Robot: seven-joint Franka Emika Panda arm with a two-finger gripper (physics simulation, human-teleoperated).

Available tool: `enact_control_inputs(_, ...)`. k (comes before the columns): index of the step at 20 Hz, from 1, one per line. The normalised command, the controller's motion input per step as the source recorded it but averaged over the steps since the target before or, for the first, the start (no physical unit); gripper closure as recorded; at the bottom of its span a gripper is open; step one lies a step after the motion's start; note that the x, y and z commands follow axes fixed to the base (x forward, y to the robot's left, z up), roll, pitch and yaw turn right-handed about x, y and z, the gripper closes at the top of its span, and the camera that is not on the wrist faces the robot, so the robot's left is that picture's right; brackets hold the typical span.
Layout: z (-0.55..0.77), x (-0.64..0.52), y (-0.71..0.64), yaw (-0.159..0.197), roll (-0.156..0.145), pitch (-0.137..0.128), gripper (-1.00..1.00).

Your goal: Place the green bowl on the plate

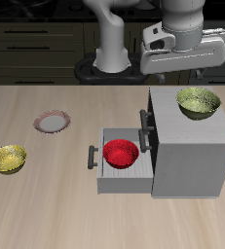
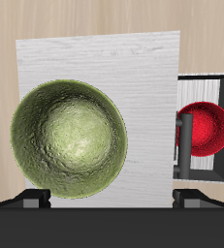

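The green bowl sits upright on top of the grey cabinet, near its back. It fills much of the wrist view. My gripper hangs above and just behind the bowl, not touching it. Its fingertips show wide apart in the wrist view, open and empty. The plate, pale with a reddish-pink rim, lies flat on the table far from the cabinet, toward the other side.
A red bowl sits in the cabinet's open drawer; it also shows in the wrist view. A yellow bowl stands on the table nearer the front edge than the plate.
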Motion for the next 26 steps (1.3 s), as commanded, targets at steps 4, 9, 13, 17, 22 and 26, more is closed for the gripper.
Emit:
enact_control_inputs(4, 0.05, 0.14, 0.02, -0.012, 0.002, -0.013, -1.0)
enact_control_inputs(9, 0.04, 0.17, -0.01, -0.008, -0.015, -0.02, -1.0)
enact_control_inputs(13, -0.08, 0.12, -0.05, 0.002, -0.001, 0.003, -1.0)
enact_control_inputs(17, -0.18, 0.07, -0.07, -0.001, -0.02, 0.027, -1.0)
enact_control_inputs(22, -0.26, 0.03, 0.02, -0.031, 0.002, 0.059, -1.0)
enact_control_inputs(26, -0.22, 0.0, 0.08, -0.012, 0.031, 0.039, -1.0)
